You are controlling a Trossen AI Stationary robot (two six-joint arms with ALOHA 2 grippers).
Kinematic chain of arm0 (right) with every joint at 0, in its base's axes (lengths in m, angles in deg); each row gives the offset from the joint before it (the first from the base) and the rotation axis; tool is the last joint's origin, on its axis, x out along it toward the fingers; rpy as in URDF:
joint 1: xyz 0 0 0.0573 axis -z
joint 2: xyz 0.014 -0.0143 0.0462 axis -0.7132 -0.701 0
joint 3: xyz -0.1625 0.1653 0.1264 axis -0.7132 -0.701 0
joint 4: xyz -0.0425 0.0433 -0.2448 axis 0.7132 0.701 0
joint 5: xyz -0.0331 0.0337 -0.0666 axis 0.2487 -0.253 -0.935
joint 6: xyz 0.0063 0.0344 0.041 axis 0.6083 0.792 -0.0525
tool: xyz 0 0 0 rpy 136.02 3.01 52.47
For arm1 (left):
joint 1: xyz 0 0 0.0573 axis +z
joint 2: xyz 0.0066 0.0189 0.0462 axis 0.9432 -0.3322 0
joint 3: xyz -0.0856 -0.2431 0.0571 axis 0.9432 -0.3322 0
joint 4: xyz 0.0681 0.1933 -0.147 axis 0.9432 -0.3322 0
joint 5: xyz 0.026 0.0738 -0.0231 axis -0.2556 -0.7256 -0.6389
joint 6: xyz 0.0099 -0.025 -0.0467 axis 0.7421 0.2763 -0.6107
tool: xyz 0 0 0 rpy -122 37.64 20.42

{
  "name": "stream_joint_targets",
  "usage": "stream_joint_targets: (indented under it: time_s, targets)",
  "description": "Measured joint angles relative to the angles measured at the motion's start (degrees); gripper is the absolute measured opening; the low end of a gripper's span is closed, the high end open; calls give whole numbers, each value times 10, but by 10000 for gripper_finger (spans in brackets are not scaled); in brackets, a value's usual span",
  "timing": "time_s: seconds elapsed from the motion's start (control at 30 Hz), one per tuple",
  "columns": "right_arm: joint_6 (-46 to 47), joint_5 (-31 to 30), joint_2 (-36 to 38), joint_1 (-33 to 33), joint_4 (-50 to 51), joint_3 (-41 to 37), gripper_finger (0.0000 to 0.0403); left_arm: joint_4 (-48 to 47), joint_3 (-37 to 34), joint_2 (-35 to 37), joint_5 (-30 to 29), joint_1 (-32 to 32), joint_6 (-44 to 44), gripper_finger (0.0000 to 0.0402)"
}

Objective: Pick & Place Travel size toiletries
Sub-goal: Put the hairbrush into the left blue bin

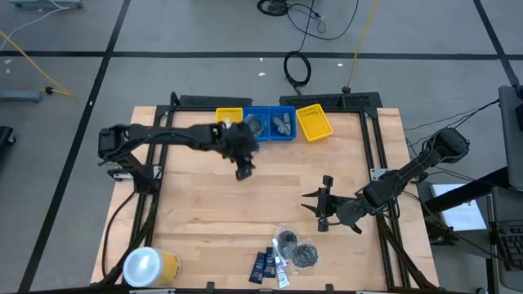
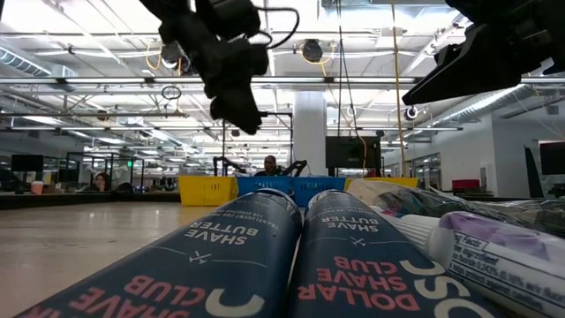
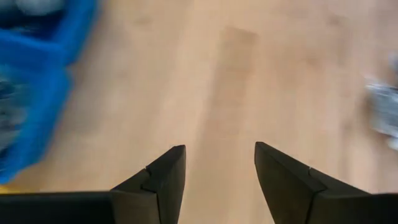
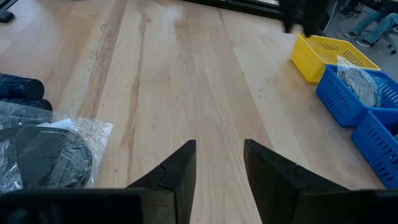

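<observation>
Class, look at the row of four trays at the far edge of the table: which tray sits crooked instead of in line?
The yellow tray at the row's right end: it is turned askew, while the other yellow tray and two blue trays sit square.

Trays (image 1: 274,123) along table's (image 1: 196,212) far edge; toiletries (image 1: 284,255) at near edge.

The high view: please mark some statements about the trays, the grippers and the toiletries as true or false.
1. The left gripper hangs open and empty near the blue trays. True.
2. The right gripper holds a clear pouch. False: it is open and empty over bare table.
3. Two blue trays sit between two yellow trays. True.
4. All toiletries are already in the trays. False: navy Dollar Shave Club tubes and clear pouches lie at the table's near edge.
5. The white-topped yellow container stands beside the trays. False: it is at the near left corner.
</observation>
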Motion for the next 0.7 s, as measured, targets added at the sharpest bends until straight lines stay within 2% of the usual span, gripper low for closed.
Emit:
stream_joint_targets:
  time_s: [0.17, 0.4, 0.7]
  targets:
    - [0, 0, 0, 0, 0, 0, 126, 27, 0, 0, 41, -67, -14, 186]
    - [0, 10, 0, 0, 0, 0, 126, 89, 0, 0, 45, -153, -32, 186]
    - [7, 177, 0, -3, -6, 0, 126, 117, 0, 0, -5, -213, -41, 187]
